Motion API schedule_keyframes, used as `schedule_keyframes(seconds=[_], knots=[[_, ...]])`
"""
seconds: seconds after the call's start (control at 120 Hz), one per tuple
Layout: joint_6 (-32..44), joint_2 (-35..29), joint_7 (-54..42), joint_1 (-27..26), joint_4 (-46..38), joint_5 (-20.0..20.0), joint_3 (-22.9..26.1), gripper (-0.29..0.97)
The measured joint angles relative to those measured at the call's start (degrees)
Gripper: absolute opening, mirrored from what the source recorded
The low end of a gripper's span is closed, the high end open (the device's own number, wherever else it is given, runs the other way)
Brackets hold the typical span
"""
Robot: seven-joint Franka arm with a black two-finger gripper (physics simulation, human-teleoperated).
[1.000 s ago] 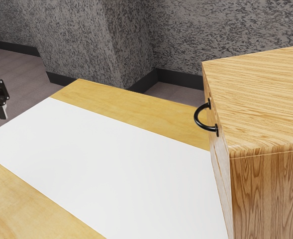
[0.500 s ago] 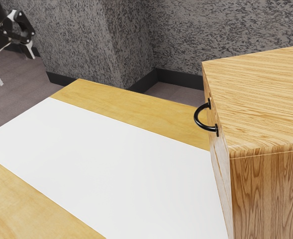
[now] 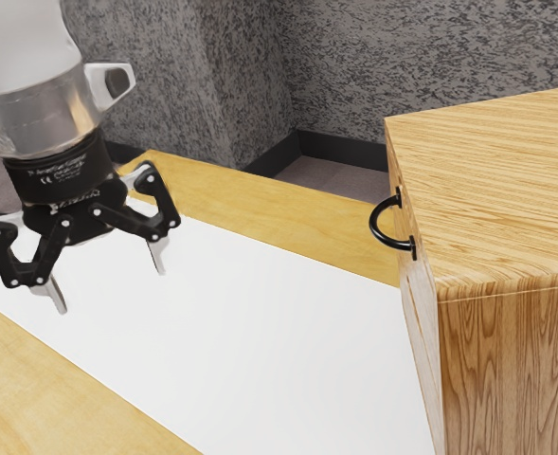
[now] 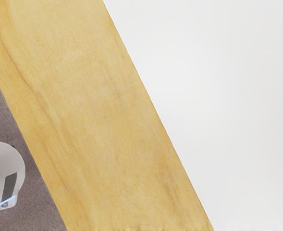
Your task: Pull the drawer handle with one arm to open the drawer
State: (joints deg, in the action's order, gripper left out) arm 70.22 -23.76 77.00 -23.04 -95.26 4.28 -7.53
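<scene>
The end effector (image 3: 108, 282) hangs over the table (image 3: 260, 204), fingers spread wide and holding nothing. The handle (image 3: 385, 227) sits on the drawer (image 3: 423, 327) front, well apart toward the exterior view's right.

A bare simulated test room: speckled grey walls (image 3: 373, 57), dark skirting (image 3: 340, 147), a wood worktop (image 3: 269, 213), a plain cabinet (image 3: 506, 237).

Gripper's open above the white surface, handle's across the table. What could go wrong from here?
The gripper points down at the table, while the handle is a thin loop close against the cabinet. Unless the hand turns, a finger could hit the wood or slip off the loop.
</scene>
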Motion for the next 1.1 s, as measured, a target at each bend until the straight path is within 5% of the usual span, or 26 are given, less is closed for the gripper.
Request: schedule_keyframes(seconds=[0.083,0.3,0.692,0.967,1.1], knots=[[4.0,-0.6,-8.3,1.8,-3.8,2.5,-0.3,0.68],[11.3,4.0,-25.6,4.0,-4.6,1.2,-0.4,0.68],[25.1,16.5,-41.0,4.6,3.6,-4.3,-0.5,0.68],[39.5,12.3,-47.8,3.8,-6.3,-6.9,-1.0,0.68],[47.6,9.7,-49.8,3.1,-9.6,-12.8,-2.9,0.68]])
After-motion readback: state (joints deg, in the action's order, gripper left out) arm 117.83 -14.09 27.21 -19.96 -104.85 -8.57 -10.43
